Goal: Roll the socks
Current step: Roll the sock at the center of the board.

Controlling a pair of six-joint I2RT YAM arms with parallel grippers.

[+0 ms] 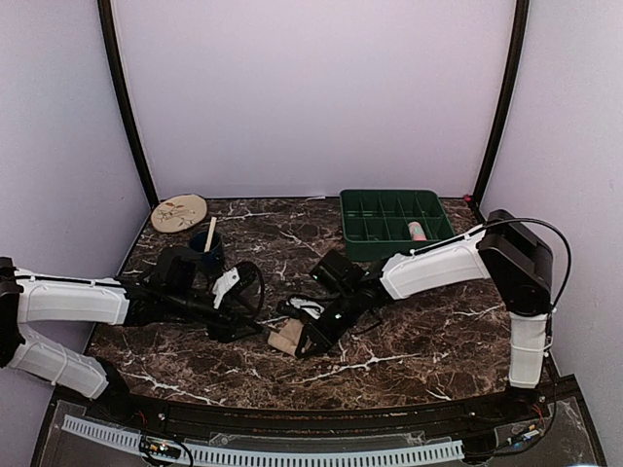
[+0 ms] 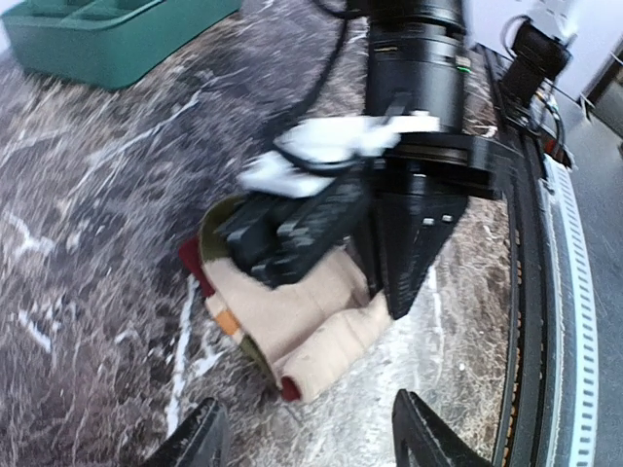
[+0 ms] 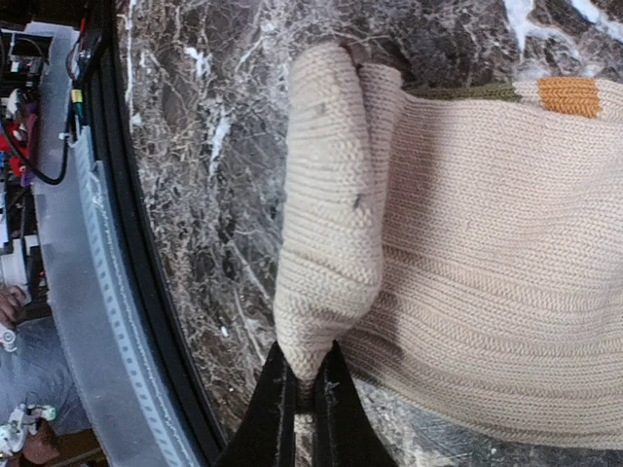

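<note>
The tan sock (image 1: 285, 339) lies on the marble table near the front centre, with red, green and orange stripes at one end (image 2: 226, 321). Its cream end is folded into a roll (image 3: 326, 224). My right gripper (image 3: 304, 413) is shut on the tip of that roll and pinches the fabric between its fingers; from above, the right gripper (image 1: 304, 342) sits right beside the sock. My left gripper (image 2: 307, 446) is open just left of the sock, a short way from the roll, with nothing between its fingers. A small pink roll (image 1: 417, 231), seemingly the pink sock, lies in the green tray.
The green divided tray (image 1: 362, 206) stands at the back right. A round beige patterned plate (image 1: 179, 212) sits at the back left, with a dark cup holding a stick (image 1: 207, 248) near it. The table's black front edge (image 3: 146, 292) runs close to the sock.
</note>
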